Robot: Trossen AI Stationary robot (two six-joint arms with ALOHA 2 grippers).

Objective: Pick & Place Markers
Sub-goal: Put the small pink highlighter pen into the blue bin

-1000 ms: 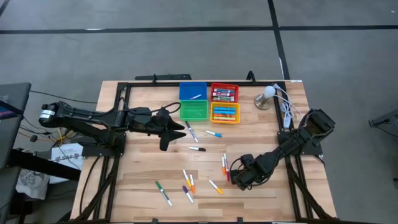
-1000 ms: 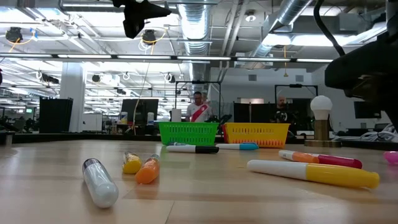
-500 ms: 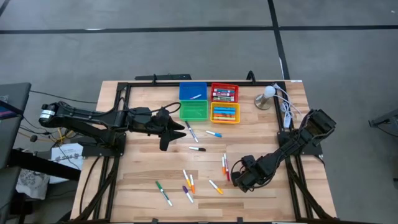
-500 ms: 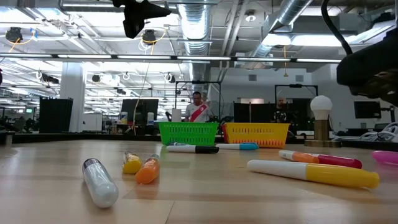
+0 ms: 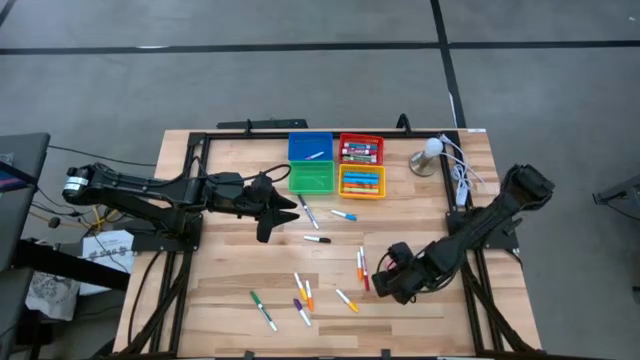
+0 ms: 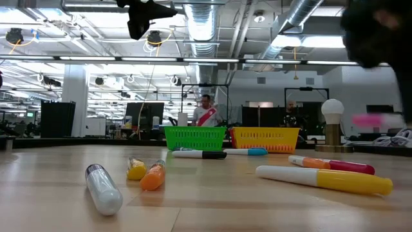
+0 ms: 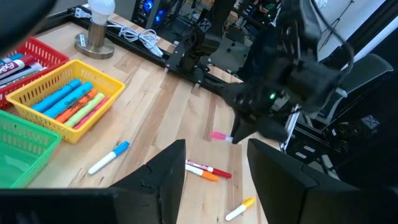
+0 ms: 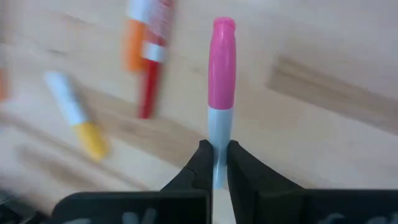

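Several markers (image 5: 317,239) lie loose on the wooden table, among them a red and an orange one (image 5: 361,265) and a yellow-capped one (image 5: 346,300). My right gripper (image 5: 381,287) hovers at the near right, shut on a pink-capped marker (image 8: 221,68) with a white barrel, which the left wrist view also shows as the pink marker (image 7: 219,135). My left gripper (image 7: 214,177) stays open above the table's middle left, near the green bin (image 5: 312,177), with nothing between its fingers. My right gripper pinches the marker's white barrel (image 8: 216,146) between its two fingers, at the end away from the pink cap. The fingers come steeply from above. The marker is lifted clear of the table and sticks out beyond the fingertips, pink cap (image 8: 222,56) foremost.
Blue (image 5: 311,148), red (image 5: 361,150), green and yellow (image 5: 362,181) bins stand together at the far middle; the red and yellow ones hold markers. A small bulb lamp (image 5: 428,155) with white cable stands at the far right. Black frame rails run along the table's sides.
My right gripper has risen and rolled a little. The pink-capped marker, which lay on the table beside it, now hangs clear of the wood in its fingers.
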